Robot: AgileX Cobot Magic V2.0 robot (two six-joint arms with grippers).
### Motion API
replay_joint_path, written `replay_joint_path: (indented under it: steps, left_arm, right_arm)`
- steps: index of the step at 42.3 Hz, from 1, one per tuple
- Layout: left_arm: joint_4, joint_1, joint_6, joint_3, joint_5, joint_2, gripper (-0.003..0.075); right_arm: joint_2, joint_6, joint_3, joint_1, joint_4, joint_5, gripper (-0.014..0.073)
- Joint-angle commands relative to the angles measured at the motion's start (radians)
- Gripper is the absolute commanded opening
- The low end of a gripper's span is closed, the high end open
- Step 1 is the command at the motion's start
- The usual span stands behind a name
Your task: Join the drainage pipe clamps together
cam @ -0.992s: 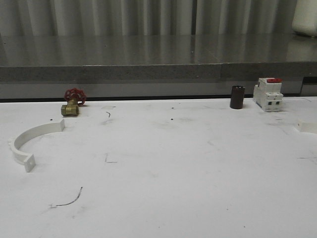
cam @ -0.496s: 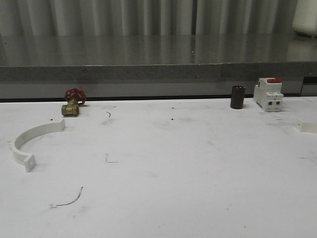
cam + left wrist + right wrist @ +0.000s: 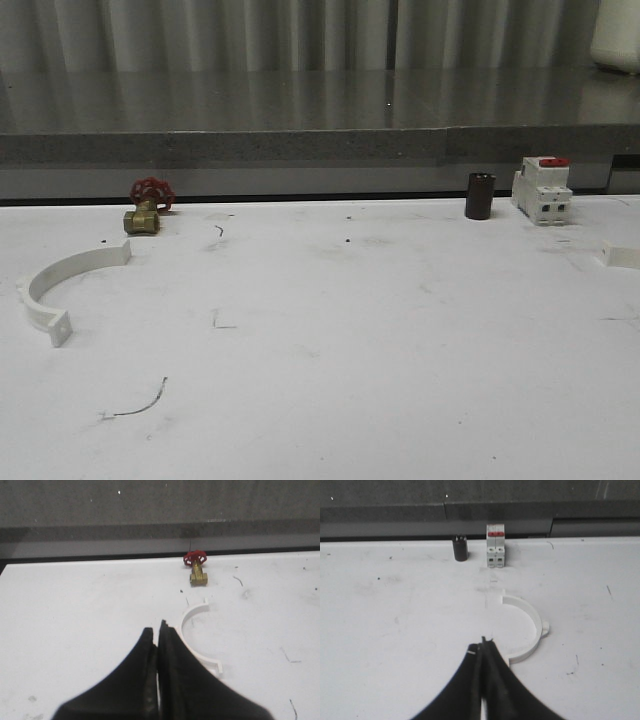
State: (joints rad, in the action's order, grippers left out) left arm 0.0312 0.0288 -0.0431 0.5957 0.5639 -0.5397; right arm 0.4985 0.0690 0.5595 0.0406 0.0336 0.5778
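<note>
While both my arms hang back over the white table (image 3: 330, 340), nothing is held; left gripper (image 3: 157, 630) has its fingers pressed together, empty; right gripper (image 3: 482, 642) likewise closed on nothing. Left clamp half (image 3: 62, 283) lies flat at the table's left side, near the brass valve with red handwheel (image 3: 147, 208), apart from my left fingertips. Right clamp half (image 3: 527, 630) lies just beyond my right fingertips, short of the red-topped breaker (image 3: 495, 545) and dark cylinder (image 3: 460, 548).
</note>
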Motion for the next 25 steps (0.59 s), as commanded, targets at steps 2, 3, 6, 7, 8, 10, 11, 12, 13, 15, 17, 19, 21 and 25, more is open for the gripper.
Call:
replay_joint_path:
  steps: [2, 3, 6, 7, 8, 10, 11, 12, 13, 15, 17, 19, 21, 25]
  left_arm:
    - [0.005, -0.002, 0.002, 0.035, -0.071, -0.058, -0.002]
    - [0.005, -0.002, 0.002, 0.035, -0.073, -0.071, -0.002]
    - [0.005, -0.002, 0.002, 0.035, -0.059, -0.098, -0.002]
    - [0.005, -0.002, 0.002, 0.035, -0.057, -0.103, -0.002]
    - [0.005, -0.002, 0.002, 0.035, -0.057, -0.11, -0.002]
    - [0.005, -0.002, 0.002, 0.035, -0.055, -0.121, -0.002]
    - [0.005, -0.002, 0.002, 0.035, -0.055, -0.125, -0.002]
    - [0.005, -0.002, 0.002, 0.035, -0.055, -0.128, -0.002]
    - [0.005, -0.002, 0.002, 0.035, -0.055, -0.132, -0.0016]
    - [0.005, -0.002, 0.002, 0.035, -0.055, -0.136, 0.001]
    - [0.005, -0.002, 0.002, 0.035, -0.055, -0.142, 0.0071]
    - [0.005, -0.002, 0.002, 0.035, -0.057, -0.147, 0.0158]
    - [0.005, -0.002, 0.002, 0.035, -0.057, -0.147, 0.0244]
    - [0.008, -0.002, 0.002, 0.035, -0.057, -0.147, 0.0421]
  right_arm:
    - [0.056, -0.002, 0.031, -0.007, -0.002, -0.049, -0.012]
    - [0.065, -0.002, 0.031, -0.007, -0.002, -0.043, -0.012]
    - [0.082, -0.002, 0.031, -0.007, -0.002, -0.032, -0.0118]
    - [0.084, -0.002, 0.031, -0.007, -0.002, -0.03, -0.0117]
    - [0.088, -0.002, 0.031, -0.007, -0.002, -0.029, -0.0114]
    - [0.09, -0.002, 0.031, -0.007, -0.002, -0.024, -0.0102]
    - [0.093, -0.002, 0.031, -0.007, -0.002, -0.02, -0.0081]
    - [0.093, -0.002, 0.031, -0.007, -0.002, -0.018, -0.0067]
    - [0.093, -0.002, 0.031, -0.007, -0.002, -0.013, -0.0029]
    - [0.094, -0.002, 0.031, -0.007, -0.002, -0.007, 0.0055]
    - [0.094, -0.002, 0.031, -0.007, -0.002, -0.003, 0.0161]
    - [0.094, -0.002, 0.031, -0.007, -0.002, -0.001, 0.027]
    - [0.094, -0.002, 0.031, -0.007, -0.002, -0.001, 0.0363]
    - [0.094, -0.002, 0.031, -0.007, -0.002, 0.0, 0.0456]
